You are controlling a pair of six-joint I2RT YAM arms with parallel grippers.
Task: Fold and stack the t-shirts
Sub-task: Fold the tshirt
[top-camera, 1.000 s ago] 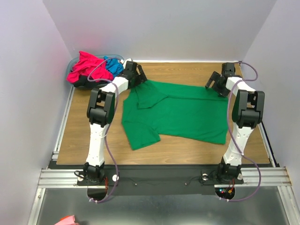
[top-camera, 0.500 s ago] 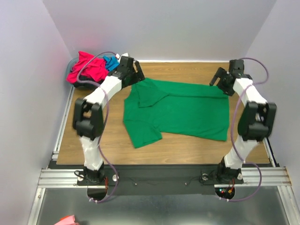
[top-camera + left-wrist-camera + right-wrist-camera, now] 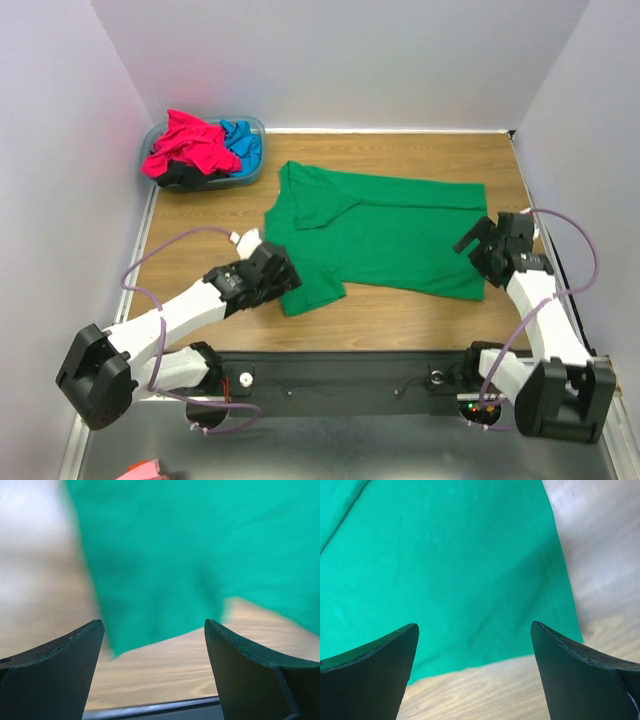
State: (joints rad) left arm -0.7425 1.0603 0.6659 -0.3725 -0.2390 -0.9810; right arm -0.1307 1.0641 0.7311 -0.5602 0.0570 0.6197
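Left pincer [image 3: 283, 281] is hanging spread wide, gripping nothing, just over the near-left sleeve corner of the green t-shirt [image 3: 390, 235]. In the left wrist view the left pincer [image 3: 152, 626] is framing that sleeve's edge between its fingers, picture blurry. Right pincer [image 3: 478, 243] is also gaping wide and empty, sitting at the shirt's near-right hem corner. The right wrist view is showing that corner just beyond the right dark finger. The green t-shirt is lying spread flat on the worktop [image 3: 400, 312], with a flap folded over near its left end. Off the shirt's far-left corner the basin [image 3: 254, 125] is holding a pink t-shirt [image 3: 188, 143], a blue t-shirt [image 3: 241, 140] and a black t-shirt [image 3: 182, 178], bunched together.
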